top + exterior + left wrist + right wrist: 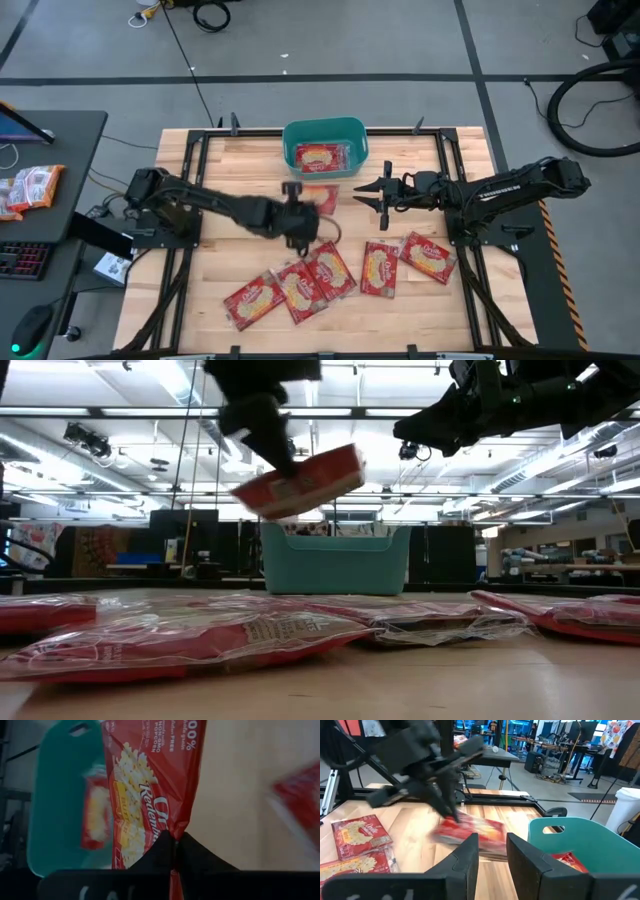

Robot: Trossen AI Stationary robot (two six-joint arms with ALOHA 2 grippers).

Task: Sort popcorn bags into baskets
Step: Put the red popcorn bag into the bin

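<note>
My left gripper (297,213) is over the middle of the table, shut on a red popcorn bag (321,198) just on the near side of the teal basket (324,130). In the low view the bag (300,482) hangs in the air in front of the basket (335,560). One bag (321,157) lies flat inside the basket. Several more bags (330,270) lie flat on the near part of the table. My right gripper (366,193) is open and holds nothing; it hovers to the right of the held bag, beside the basket (580,845). My left gripper pinches the popcorn bag between its two fingers (195,857) at one end edge (172,832), where the film puckers. The bag extends forward from the fingers toward the basket. It is lifted clear of the table and tilted (300,482).
A black frame (200,140) runs around the wooden table top. Bags on the table form a row from near left (252,300) to right (428,255). Bare wood (240,165) lies left of the basket. A side desk with snack packets (30,188) stands beyond the left edge.
</note>
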